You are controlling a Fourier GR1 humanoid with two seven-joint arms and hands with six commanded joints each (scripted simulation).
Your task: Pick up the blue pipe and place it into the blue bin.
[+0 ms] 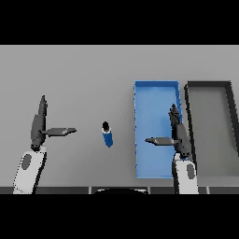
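Blue pipe [108, 135] with a black tip at its far end. Its long axis runs near to far, tilted slightly left at the far end. It lies on the grey table [84, 74], left of the blue bin [156, 91] and apart from it. A dark bin [208, 85] sits just right of the blue one. Left hand [39, 125] hovers left of the pipe, fingers straight, thumb out toward it. Right hand [178, 133] hangs over the blue bin, fingers straight, holding nothing. No writing is legible.
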